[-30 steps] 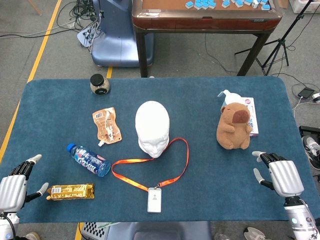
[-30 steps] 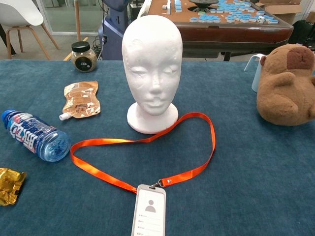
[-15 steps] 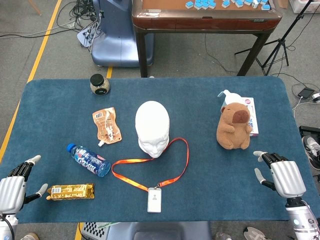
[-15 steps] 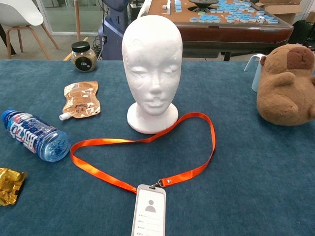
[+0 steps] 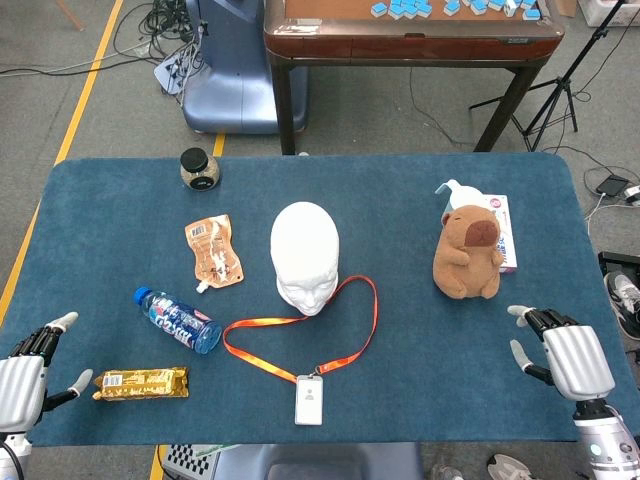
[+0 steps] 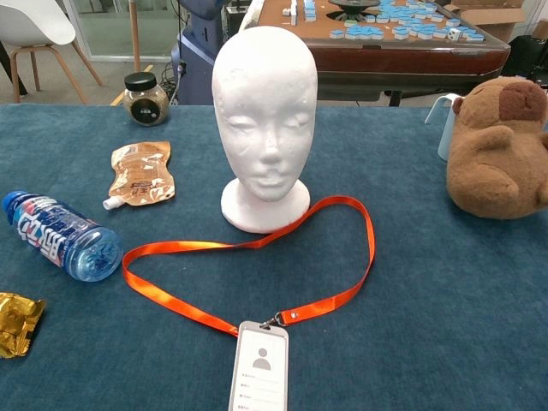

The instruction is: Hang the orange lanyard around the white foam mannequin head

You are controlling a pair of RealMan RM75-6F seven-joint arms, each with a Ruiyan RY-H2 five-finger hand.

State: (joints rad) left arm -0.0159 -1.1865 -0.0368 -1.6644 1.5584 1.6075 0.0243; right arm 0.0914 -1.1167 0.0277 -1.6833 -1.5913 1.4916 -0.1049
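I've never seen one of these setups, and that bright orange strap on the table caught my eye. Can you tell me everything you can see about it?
The orange fabric lanyard lies flat on the blue cloth-covered table as an open, roughly heart-shaped loop. Its two ends meet at a small metal clip joined to a clear plastic badge holder with a white ID card inside. The loop's far edge runs right against the front of the base of the white foam mannequin head, which stands upright. It is not around the head, and neither hand touches it.

grey floor [image 5: 100, 90], wooden table [image 5: 410, 40], white chair [image 6: 34, 26]
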